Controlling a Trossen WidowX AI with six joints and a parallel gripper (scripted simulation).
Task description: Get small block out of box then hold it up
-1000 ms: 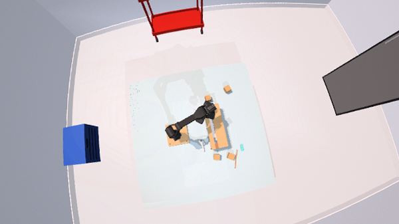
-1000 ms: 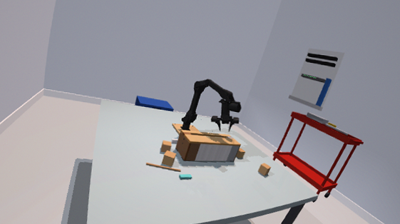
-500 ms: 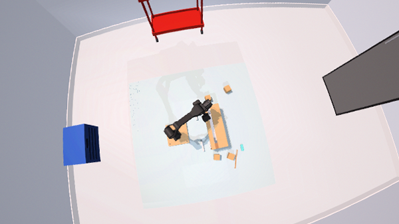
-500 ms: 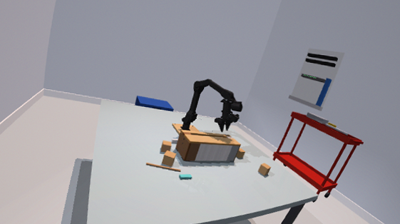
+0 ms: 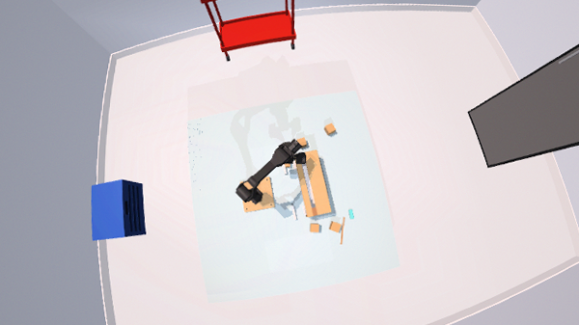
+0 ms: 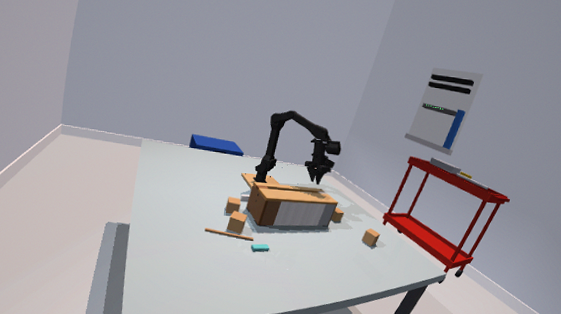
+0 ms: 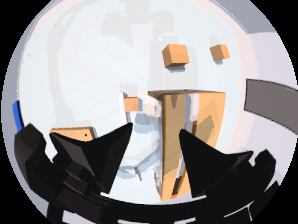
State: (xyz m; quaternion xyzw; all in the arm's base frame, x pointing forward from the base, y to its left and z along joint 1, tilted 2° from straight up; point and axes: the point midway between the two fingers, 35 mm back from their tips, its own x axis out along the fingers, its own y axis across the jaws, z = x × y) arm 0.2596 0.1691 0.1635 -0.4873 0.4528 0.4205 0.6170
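Note:
The long orange box (image 5: 323,190) (image 6: 297,196) (image 7: 212,112) stands on the table, with a lengthwise slot in its top. A small orange block (image 5: 287,165) (image 7: 131,104) lies outside it on the table, on the arm-base side near the far end, between pale, partly clear pieces. I cannot tell if it touches them. It is hidden behind the box in the exterior view. My gripper (image 6: 315,181) (image 7: 156,129) is open and empty, pointing down above box height. In the wrist view the right finger overlaps the box and the block shows beyond the left fingertip.
Two larger orange cubes (image 5: 330,129) (image 5: 302,142) stand past the box's far end. Two more (image 5: 315,227) (image 5: 335,226) stand at its other end, near a thin orange stick (image 5: 342,231) (image 6: 229,234) and a teal piece (image 5: 350,214) (image 6: 260,248). A pale bracket (image 5: 295,211) stands beside the box.

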